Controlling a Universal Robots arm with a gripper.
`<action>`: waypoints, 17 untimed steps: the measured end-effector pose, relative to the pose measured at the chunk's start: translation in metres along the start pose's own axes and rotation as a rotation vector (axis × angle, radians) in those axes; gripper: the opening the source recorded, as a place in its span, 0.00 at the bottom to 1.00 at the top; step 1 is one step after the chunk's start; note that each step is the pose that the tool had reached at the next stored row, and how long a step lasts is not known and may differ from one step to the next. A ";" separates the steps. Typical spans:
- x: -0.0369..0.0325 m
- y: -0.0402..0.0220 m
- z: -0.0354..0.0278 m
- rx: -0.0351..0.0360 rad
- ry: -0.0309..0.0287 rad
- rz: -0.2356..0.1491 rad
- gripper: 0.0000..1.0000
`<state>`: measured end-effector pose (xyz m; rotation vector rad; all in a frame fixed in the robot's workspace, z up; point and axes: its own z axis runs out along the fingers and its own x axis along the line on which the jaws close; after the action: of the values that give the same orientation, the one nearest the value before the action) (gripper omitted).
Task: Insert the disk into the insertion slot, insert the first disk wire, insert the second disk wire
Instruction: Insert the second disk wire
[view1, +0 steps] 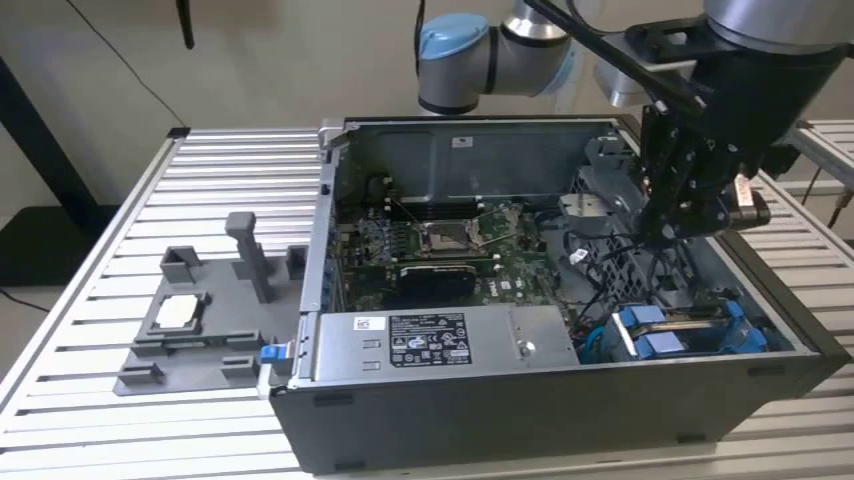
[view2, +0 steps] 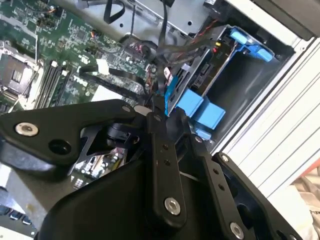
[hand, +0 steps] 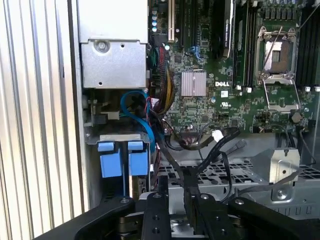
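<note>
— When we looked into the open computer case (view1: 534, 425), where did we find the disk (hand: 137, 162)?

— We found it seated in the insertion slot (view2: 217, 70), in the corner of the case nearest the desk (view1: 227, 170) corner at the exterior view's lower right. Its two blue tabs showed just beside the silver power-supply box (view1: 441, 340).

— And the end effector (view2: 161, 111)?

— We saw it reaching down above the case, near the insertion slot, with its fingers drawn together on a black wire (hand: 176, 159). In the first wrist view that wire ran from the fingers toward the bundle of cables (hand: 160, 107) beside the slot.

— Was the wire's far end plugged into the disk?

— We could not tell.

— What else did we see on the desk?

— A grey fixture (view1: 214, 345) lay flat there, toward the edge at the exterior view's left, just beside the case.
</note>
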<state>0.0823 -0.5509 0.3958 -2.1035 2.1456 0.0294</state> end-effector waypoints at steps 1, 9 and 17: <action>-0.0023 0.0021 0.0003 0.0025 0.0000 0.000 0.27; -0.0095 0.0112 0.0075 0.0247 -0.0021 -0.034 0.27; -0.0097 0.0119 0.0107 0.0178 -0.0002 -0.135 0.27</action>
<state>0.0714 -0.5399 0.3852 -2.2327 1.9906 -0.0035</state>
